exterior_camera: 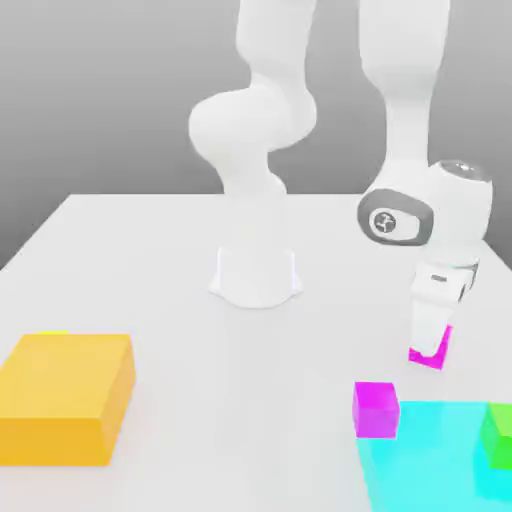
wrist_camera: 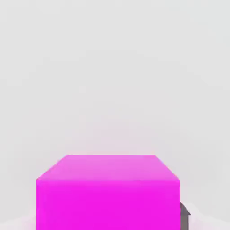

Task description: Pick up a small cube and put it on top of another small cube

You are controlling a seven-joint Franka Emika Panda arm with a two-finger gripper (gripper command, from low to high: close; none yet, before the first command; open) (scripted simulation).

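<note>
My jaws (exterior_camera: pixel 432 345) are raised above the desk (exterior_camera: pixel 150 260) on the exterior view's right and are closed on a small cube (exterior_camera: pixel 430 352) — a magenta one, held tilted above the desk surface. In the hand view, this cube (wrist_camera: pixel 108 193) sits directly at the jaws, with one dark fingertip (wrist_camera: pixel 183 214) against its side. A second magenta cube (exterior_camera: pixel 376 408) lies near the first, closer to the camera, touching the edge of a cyan block (exterior_camera: pixel 430 460). A green cube (exterior_camera: pixel 498 432) sits on the cyan block's far right. An orange block (exterior_camera: pixel 65 395) rests well apart — on the exterior view's left.
</note>
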